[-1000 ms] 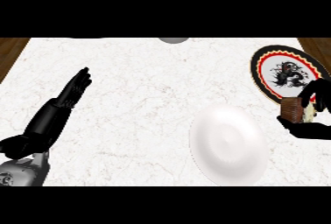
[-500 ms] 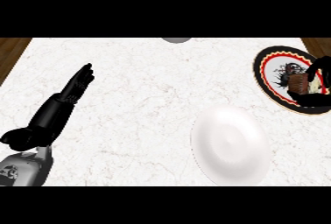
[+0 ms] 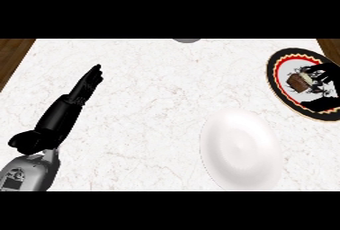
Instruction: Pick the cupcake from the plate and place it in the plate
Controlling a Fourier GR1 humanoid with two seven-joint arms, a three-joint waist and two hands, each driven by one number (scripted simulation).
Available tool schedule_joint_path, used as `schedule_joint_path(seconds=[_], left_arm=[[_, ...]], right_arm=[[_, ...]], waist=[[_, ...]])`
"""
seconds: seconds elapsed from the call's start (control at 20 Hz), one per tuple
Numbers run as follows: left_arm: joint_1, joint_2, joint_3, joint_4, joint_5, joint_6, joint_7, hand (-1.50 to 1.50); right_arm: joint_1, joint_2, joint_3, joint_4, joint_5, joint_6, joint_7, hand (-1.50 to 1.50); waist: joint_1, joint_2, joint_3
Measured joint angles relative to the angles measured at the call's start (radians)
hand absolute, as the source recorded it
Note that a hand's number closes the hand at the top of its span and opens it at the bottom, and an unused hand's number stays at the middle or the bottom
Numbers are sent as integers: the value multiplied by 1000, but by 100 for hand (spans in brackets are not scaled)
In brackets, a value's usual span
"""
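The small brown cupcake [image 3: 297, 81] sits on the round dark plate with a red-and-cream rim [image 3: 287, 96], at the far right of the white marbled table [image 3: 153, 103]. The right robot hand [image 3: 323, 77] is over that plate, its black fingers curled about the cupcake from the right and far side; they appear to be letting go of it, though the dark fingers blend with the plate's pattern, so whether they are clear of the cupcake yet cannot be told.

The plain white oval plate [image 3: 239, 148] lies nearer to the robot and to the left of the right robot hand, just beside the dark plate with a narrow strip of table between them. My judgement is that the cupcake has just been brought onto the dark plate and is being set down there. The white plate's long axis runs roughly front to back, so it gives generous room along that line.

The left robot hand [image 3: 86, 87] is well apart on the left side of the table, fingers straight and pointing away, holding nothing, far from both plates. The right robot hand is plainly the nearer one.
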Motion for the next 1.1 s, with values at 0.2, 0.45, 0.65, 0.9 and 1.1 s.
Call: schedule_joint_path(seconds=[0.2, 0.45, 0.65, 0.9, 1.1], left_arm=[[1, -1, 14, -8, 6, -6, 5, 0], [14, -2, 22, -8, 3, -18, -9, 0], [1, -12, 22, 0, -8, -11, 4, 0], [-6, -13, 35, 6, -8, -12, 11, 0], [2, -8, 45, 11, -4, -22, 5, 0]], right_arm=[[-62, 31, -43, 126, -6, -36, -115, -150], [-90, 26, -123, 201, -63, -21, -292, -150], [-106, 27, -188, 218, -126, 39, -422, -150], [-133, 9, -286, 245, -244, 259, -486, -150], [-126, -31, -365, 284, -337, 466, -506, -150]], waist=[[2, 1, 1], [-3, 0, 1], [-12, -2, 1], [-21, -6, 0], [-27, -7, 0]])
